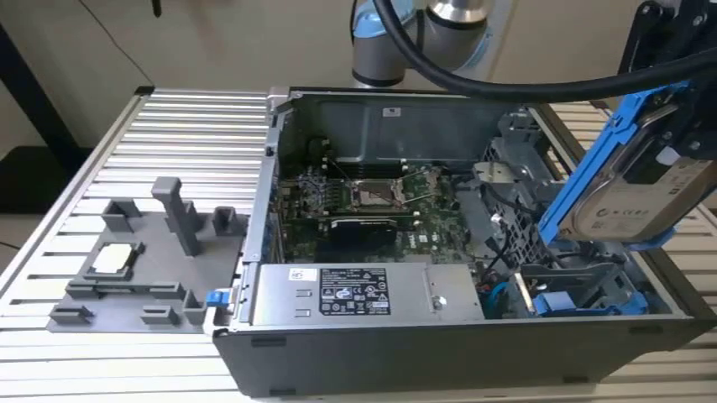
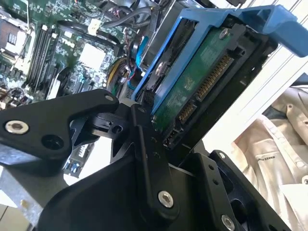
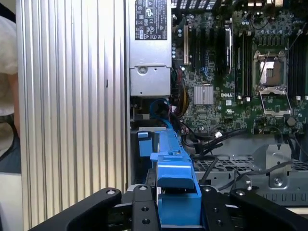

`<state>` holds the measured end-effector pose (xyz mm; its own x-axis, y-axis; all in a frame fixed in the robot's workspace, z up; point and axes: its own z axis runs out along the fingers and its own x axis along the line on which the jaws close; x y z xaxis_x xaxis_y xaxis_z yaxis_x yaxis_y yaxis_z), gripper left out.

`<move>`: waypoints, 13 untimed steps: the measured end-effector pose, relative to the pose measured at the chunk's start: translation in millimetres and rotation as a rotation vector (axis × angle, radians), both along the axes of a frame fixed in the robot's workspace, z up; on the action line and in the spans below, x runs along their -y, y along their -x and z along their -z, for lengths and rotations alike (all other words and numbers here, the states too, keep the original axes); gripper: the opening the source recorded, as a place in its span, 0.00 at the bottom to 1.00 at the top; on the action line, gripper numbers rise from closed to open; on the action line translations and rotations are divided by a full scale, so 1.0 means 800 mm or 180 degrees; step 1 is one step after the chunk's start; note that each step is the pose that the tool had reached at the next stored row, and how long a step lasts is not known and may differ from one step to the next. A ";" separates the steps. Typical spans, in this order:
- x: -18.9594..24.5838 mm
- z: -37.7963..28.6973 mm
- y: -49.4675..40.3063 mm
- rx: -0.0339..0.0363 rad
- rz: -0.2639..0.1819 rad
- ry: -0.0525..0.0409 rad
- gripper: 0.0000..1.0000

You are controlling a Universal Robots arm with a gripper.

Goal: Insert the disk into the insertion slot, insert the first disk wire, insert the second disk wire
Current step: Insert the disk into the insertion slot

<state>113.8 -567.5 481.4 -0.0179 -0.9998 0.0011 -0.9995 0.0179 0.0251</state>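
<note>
One disk [image 1: 633,189], clipped in its blue carrier, is held by the tool [image 3: 175,214], which is clamped on the carrier's two sides. In the exterior view the disk is seen tilted in the air above the end of the open computer case [image 1: 448,353] at the exterior view's right. It is over the dark drive cage and apart from it, so the insertion slot [image 1: 577,273] has not yet been entered. A second blue-fronted carrier [image 1: 557,302] is seated low in the same cage.

Several risks can be judged from this pose. Because the disk is carried at a slant, a leading corner of the carrier could be caught on the cage edge and jammed rather than guided in. Loose black cables [image 3: 207,139] are draped near the cage and could be pinched or pushed ahead of the carrier. If the carrier is forced while misaligned, it could be twisted within the tool's grip, or the motherboard [image 1: 358,206] beside the cage could be struck.
</note>
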 end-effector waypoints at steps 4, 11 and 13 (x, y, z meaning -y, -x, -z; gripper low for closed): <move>0.0023 0.0033 0.000 0.0014 0.0000 0.0000 0.33; 0.0059 0.0120 -0.001 0.0036 -0.0011 0.0000 0.33; 0.0062 0.0150 -0.001 0.0037 -0.0024 -0.0001 0.33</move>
<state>114.6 -572.5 469.4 -0.0103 -0.9999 0.0007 -0.9999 0.0103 0.0136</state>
